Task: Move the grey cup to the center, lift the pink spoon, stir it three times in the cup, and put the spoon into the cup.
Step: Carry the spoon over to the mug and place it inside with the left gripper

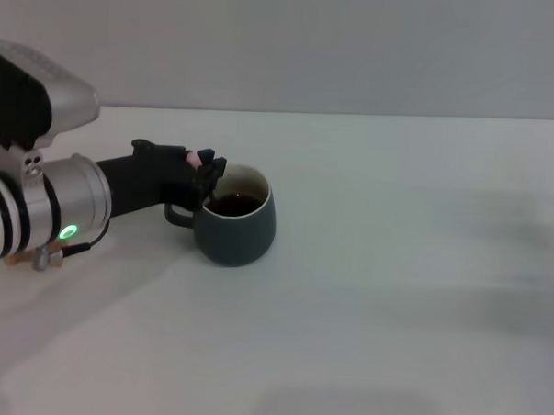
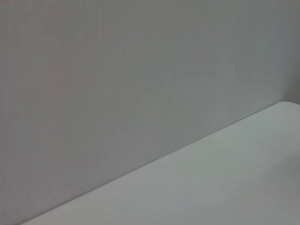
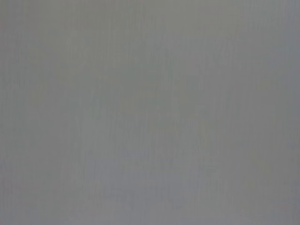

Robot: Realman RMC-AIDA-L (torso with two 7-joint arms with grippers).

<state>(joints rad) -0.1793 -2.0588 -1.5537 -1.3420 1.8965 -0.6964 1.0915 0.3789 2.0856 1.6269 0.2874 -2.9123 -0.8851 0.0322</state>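
Note:
In the head view the grey cup [image 1: 238, 220] stands upright on the white table, left of the middle, its handle [image 1: 177, 215] turned toward my left arm. The inside looks dark near the bottom. My left gripper [image 1: 205, 165] hovers at the cup's left rim, just above the handle. A small piece of the pink spoon [image 1: 195, 155] shows between the black fingers, which are shut on it. The spoon's bowl and neck are hidden behind the fingers and the cup wall. My right gripper is out of view.
The white table [image 1: 393, 295] stretches to the right and front of the cup, ending at a grey wall behind. The left wrist view shows only the wall and the table [image 2: 225, 183]. The right wrist view shows a plain grey surface.

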